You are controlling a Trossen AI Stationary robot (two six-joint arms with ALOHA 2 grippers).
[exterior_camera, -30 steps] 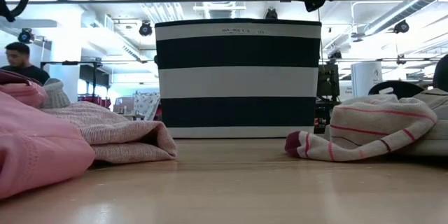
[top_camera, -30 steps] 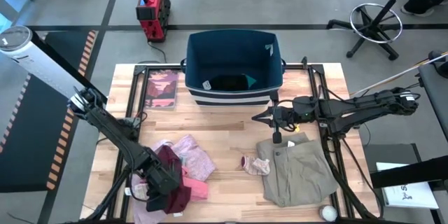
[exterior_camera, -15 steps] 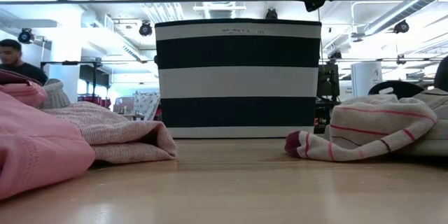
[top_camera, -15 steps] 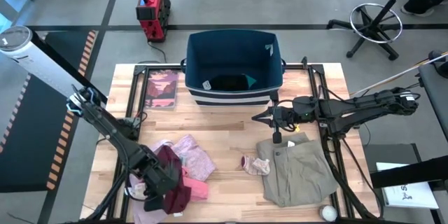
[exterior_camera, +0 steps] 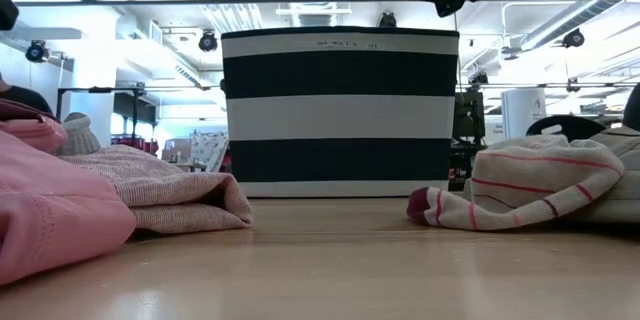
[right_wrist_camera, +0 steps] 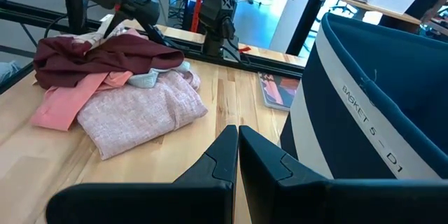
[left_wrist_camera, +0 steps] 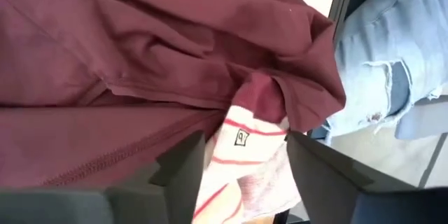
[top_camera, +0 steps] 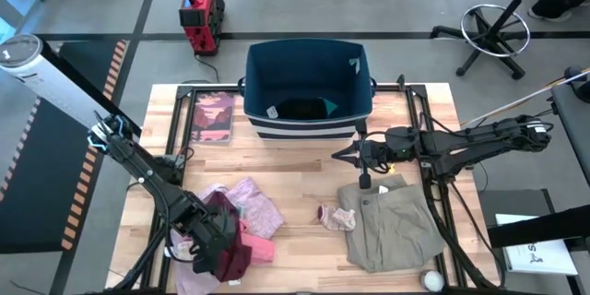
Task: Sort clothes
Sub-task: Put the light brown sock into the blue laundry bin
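Note:
My left gripper (top_camera: pixel 219 251) is open at the near left, over a heap of clothes. A crumpled maroon garment (left_wrist_camera: pixel 140 63) lies on a pink knit piece (top_camera: pixel 256 205) and pale pink cloth (top_camera: pixel 263 251). A beige striped piece (left_wrist_camera: pixel 245 161) under the maroon one's edge lies between the left fingers. My right gripper (right_wrist_camera: pixel 238 140) is shut and empty, above the table in front of the navy striped bin (top_camera: pixel 309 64). A second striped piece (top_camera: pixel 336 217) lies beside the khaki-grey garment (top_camera: pixel 395 223). Dark and teal cloth (top_camera: pixel 304 108) lies in the bin. My left gripper points down, with one finger (left_wrist_camera: pixel 183 175) on either side of the striped piece's end (left_wrist_camera: pixel 241 140), which pokes out from under the maroon garment's edge. The cloth fills the gap between them; whether the fingers touch it cannot be told.
A pink-covered book (top_camera: pixel 214 117) lies flat at the far left, beside the bin. A white ball (top_camera: pixel 431 280) sits at the near right corner. A person's jeans (left_wrist_camera: pixel 385 56) show just past the table's near left edge. Bare wood lies between the two heaps.
My left gripper has gone a little up and away from the table's near edge, over the maroon garment. My right arm has kept still.

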